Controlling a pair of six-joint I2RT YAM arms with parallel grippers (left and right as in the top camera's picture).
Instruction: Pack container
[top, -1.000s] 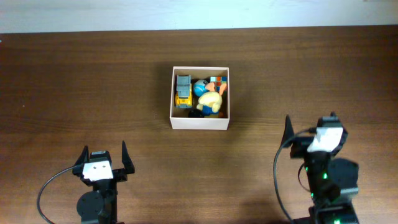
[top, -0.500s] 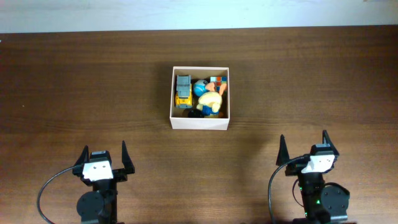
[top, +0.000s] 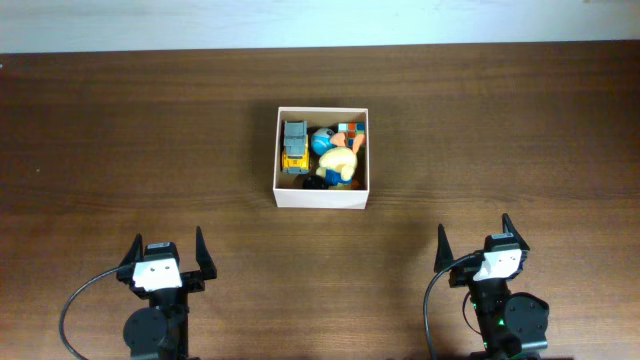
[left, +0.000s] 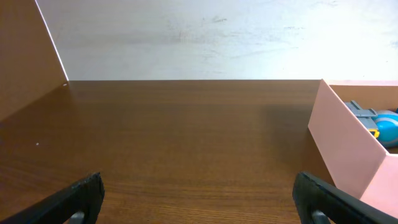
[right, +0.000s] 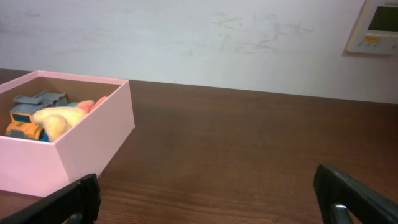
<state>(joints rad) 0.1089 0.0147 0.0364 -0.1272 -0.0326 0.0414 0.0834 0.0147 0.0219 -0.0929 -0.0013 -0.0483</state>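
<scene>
The left claw (top: 167, 245) is spread wide and holds nothing, low at the near left edge of the tabletop (top: 150, 120). The right claw (top: 473, 240) is likewise spread and empty at the near right. In both wrist views there is only bare wood between the fingers.

Farther off, about midway between the two, the container (top: 320, 195) sits on the middle of the tabletop, well apart from both claws. It holds a yellow-and-grey truck (top: 294, 146) on its left side, a blue toy (top: 323, 141) beside that, a cream figure (top: 340, 165) toward the near right corner and an orange piece (top: 350, 130) at the far right. I see no loose toy on the wood, so the packing looks close to done, if not done.

The risks, as I judge them:
- The box looks thin-walled and light. A claw coming in low from either side would likely shove or tip it instead of reaching inside.
- The cream figure appears to ride high on the pile. A finger pressing or catching it could lever a neighbour over the rim.
- Wide-spread fingers dropping into the box could snag a wall and drag the container along.
</scene>
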